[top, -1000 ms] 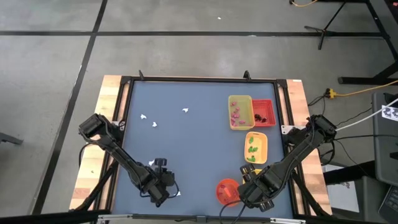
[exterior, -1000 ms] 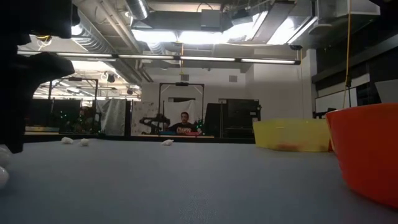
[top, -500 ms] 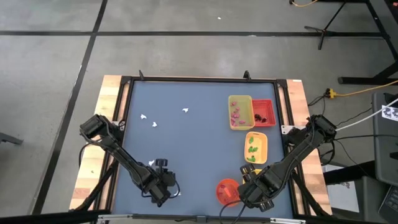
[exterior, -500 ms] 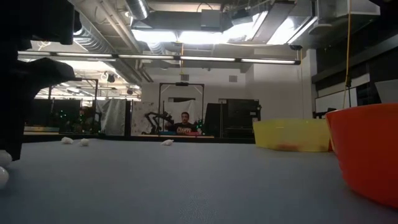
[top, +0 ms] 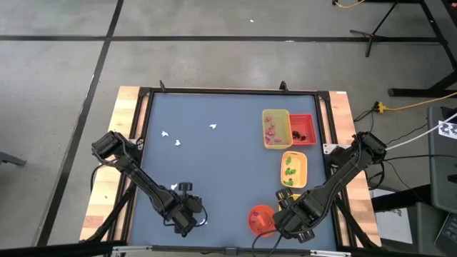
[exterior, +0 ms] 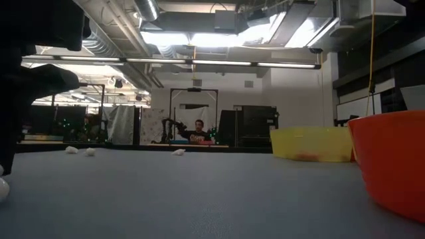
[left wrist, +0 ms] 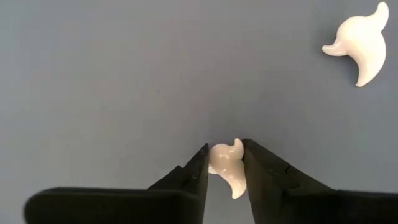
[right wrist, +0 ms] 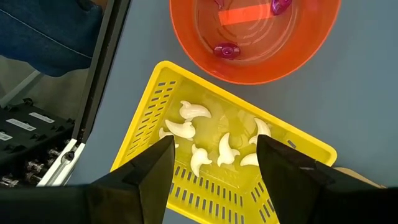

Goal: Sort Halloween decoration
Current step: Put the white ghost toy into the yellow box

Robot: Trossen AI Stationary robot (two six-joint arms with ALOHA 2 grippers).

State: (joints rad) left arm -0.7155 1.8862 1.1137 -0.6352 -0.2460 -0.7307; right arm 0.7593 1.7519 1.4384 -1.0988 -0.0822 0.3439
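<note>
A: Where is the left gripper (left wrist: pixel 225 163)?

B: Low over the blue table (top: pixel 214 171), near the edge at about 7 o'clock in the high view. Its two dark fingers (left wrist: pixel 193 174) stand narrowly apart with a white ghost piece (left wrist: pixel 225 168) between the tips, both tips at or against its sides. The piece looks to be lying on the table.

A: Any other ghosts near it?

B: One more white ghost (left wrist: pixel 359 42) lies on the table a little way off in the left wrist view, clear of the fingers. Three loose ghosts (top: pixel 171 137) sit well apart from the gripper, toward 10 to 11 o'clock on the table.

A: And the right gripper (right wrist: pixel 211 155)?

B: It hangs near the table's edge at about 5 o'clock, jaws spread wide and holding nothing. Under it the right wrist view shows a yellow slotted basket (right wrist: pixel 149 127) with several white ghosts (right wrist: pixel 193 112) inside, and just beside that the round orange bowl (right wrist: pixel 186 43) holding pink bits (right wrist: pixel 225 50).

A: The trays?

B: Toward 2 o'clock a yellow tray (top: pixel 284 116) carries pink pieces (top: pixel 270 133), touching a red tray (top: pixel 310 123) with dark bits (top: pixel 297 134). Nearer 4 o'clock an orange tray (top: pixel 303 165) holds green pieces (top: pixel 289 167).
</note>
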